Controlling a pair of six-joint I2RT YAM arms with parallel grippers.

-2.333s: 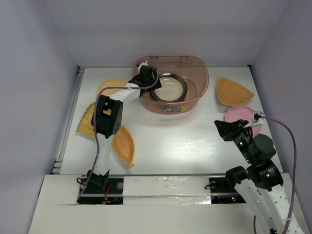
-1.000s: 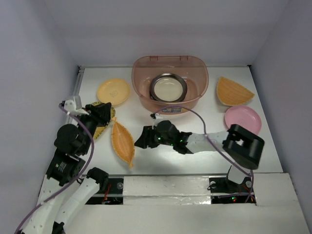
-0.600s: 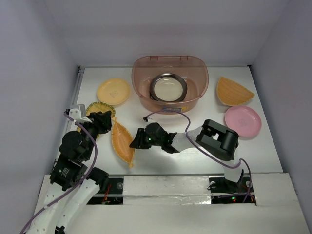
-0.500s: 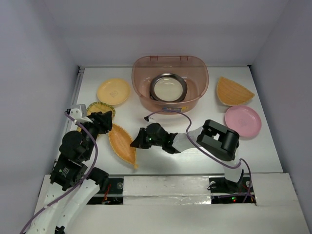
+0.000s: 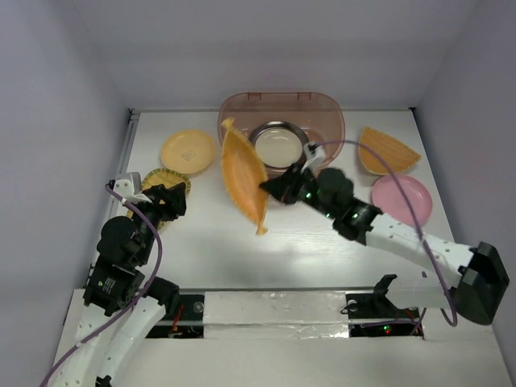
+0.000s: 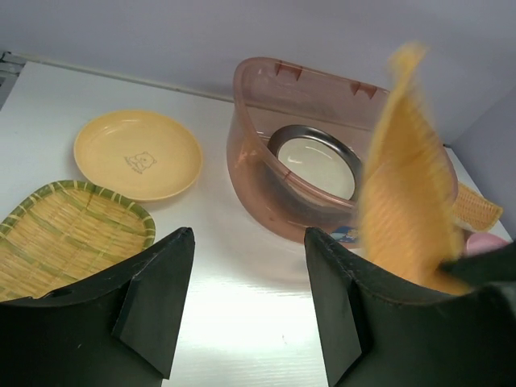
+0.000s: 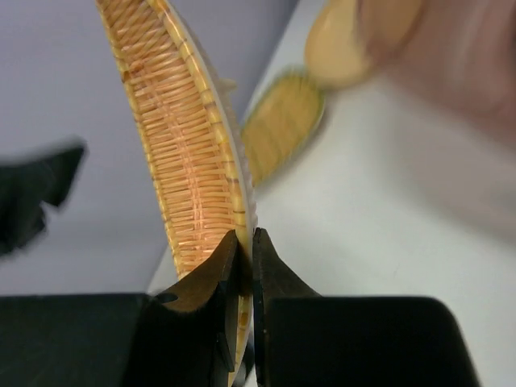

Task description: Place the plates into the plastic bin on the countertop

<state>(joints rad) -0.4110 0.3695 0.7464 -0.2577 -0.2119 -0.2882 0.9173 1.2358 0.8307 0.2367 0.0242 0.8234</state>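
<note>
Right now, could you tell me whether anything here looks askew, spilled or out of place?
The orange leaf-shaped plate stands out: it is in the air, tipped up on edge, pinched by its rim in the right gripper near the plastic bin. That fits a carry rather than a fault; nothing looks spilled or broken.

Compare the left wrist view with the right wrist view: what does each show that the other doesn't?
Only the left wrist view: the left gripper, open and empty, and the metal-rimmed cream dish lying inside the plastic bin. Only the right wrist view: the right gripper shut on the rim of the orange leaf-shaped plate, held on edge. Both: that leaf plate, the yellow ribbed plate and the round yellow plate, the last two blurred in the right wrist view.
</note>
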